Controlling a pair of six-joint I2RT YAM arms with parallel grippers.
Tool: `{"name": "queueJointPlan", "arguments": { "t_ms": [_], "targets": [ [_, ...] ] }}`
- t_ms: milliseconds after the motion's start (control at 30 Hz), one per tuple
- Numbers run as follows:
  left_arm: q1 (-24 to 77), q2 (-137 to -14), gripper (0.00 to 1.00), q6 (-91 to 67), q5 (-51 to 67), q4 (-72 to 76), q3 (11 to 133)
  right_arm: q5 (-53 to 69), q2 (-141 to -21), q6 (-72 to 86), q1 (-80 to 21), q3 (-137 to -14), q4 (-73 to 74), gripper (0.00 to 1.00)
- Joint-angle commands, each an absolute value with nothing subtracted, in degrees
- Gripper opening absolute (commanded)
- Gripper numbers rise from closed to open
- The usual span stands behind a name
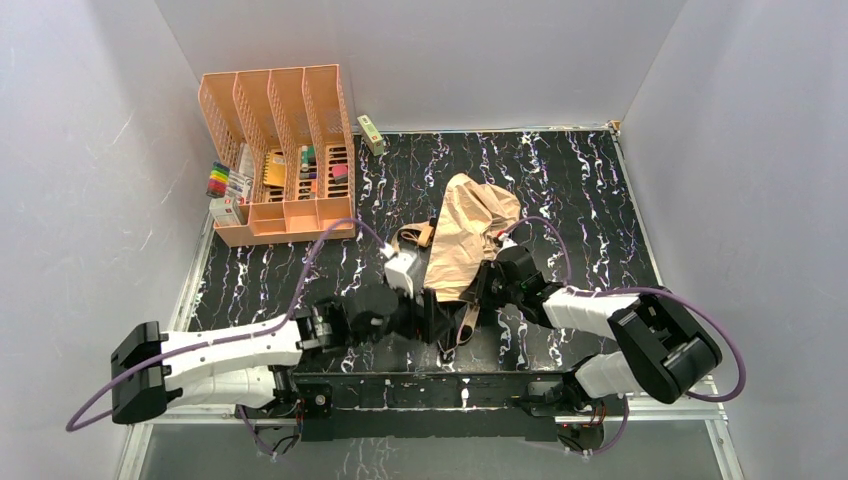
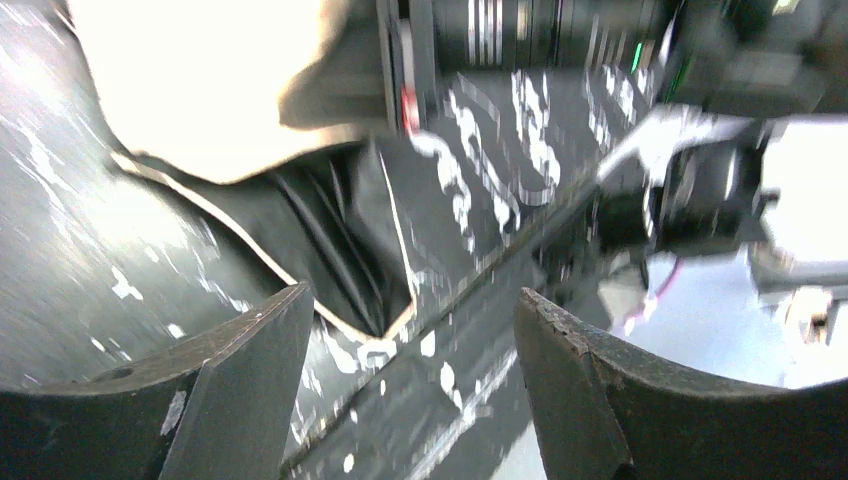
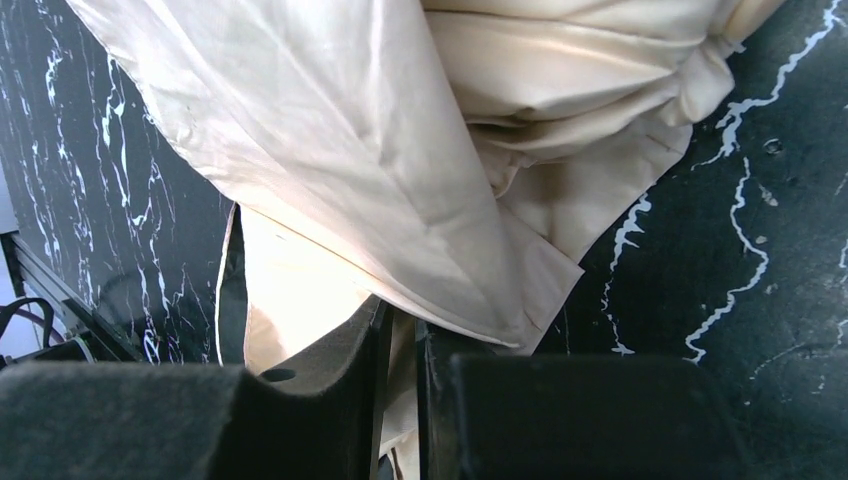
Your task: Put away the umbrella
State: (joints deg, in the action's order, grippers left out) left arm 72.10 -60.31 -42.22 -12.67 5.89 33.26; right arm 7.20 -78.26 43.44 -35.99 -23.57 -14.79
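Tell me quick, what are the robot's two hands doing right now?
Left gripper: open, holding nothing.
Right gripper: closed on the umbrella fabric.

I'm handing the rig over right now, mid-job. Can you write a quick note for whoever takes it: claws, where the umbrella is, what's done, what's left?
Left claw: open, holding nothing, well above the table beside the umbrella's near edge.
Right claw: shut on a fold of the umbrella fabric.
Umbrella: lying mid-table in front of both arms, canopy loose and crumpled, not wrapped.
Desk organizer: far left corner, well apart from the umbrella.
Done: only a hold on the fabric.
Left: probably gather and wrap the canopy, then put the umbrella away.
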Motion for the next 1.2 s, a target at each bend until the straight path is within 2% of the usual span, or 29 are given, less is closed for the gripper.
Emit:
{"name": "queueJointPlan", "arguments": {
  "t_ms": [0,100,233,400,600,833,1033,1167],
  "targets": [
    [63.1,-59.9,0.72,-35.9,-12.2,-3.4,43.0,1.1,-79.6,41.1,-35.9,-18.0,-7.1,0.23],
    [58.0,-64.0,0.72,-33.9,-6.9,-3.4,47.4,2.2,-78.0,40.9,-35.9,-16.9,-7.8,0.24],
    [57.5,-70.1,0.72,-32.5,-2.8,-2.4,50.7,5.1,-75.1,40.5,-35.9,-16.4,-8.8,0.27],
    [58.9,-74.0,0.68,-33.5,5.2,2.5,48.8,8.9,-66.9,41.0,-35.9,-18.6,-7.1,0.33],
    [67.1,-73.3,0.70,-34.6,-4.5,1.1,47.5,9.1,-54.7,42.3,-35.9,-25.0,-1.7,0.41],
    [76.7,-72.2,0.75,-43.6,-22.7,-6.3,48.3,-4.8,-48.6,44.2,-35.8,-33.6,17.4,0.43],
    [80.7,-77.1,0.87,-51.5,-31.4,-12.0,51.4,-6.2,-45.2,44.5,-35.8,-33.3,20.6,0.45],
    [80.9,-82.2,0.88,-54.2,-33.7,-12.0,53.9,-5.4,-43.8,45.2,-35.8,-31.9,20.7,0.45]
  ]
}}
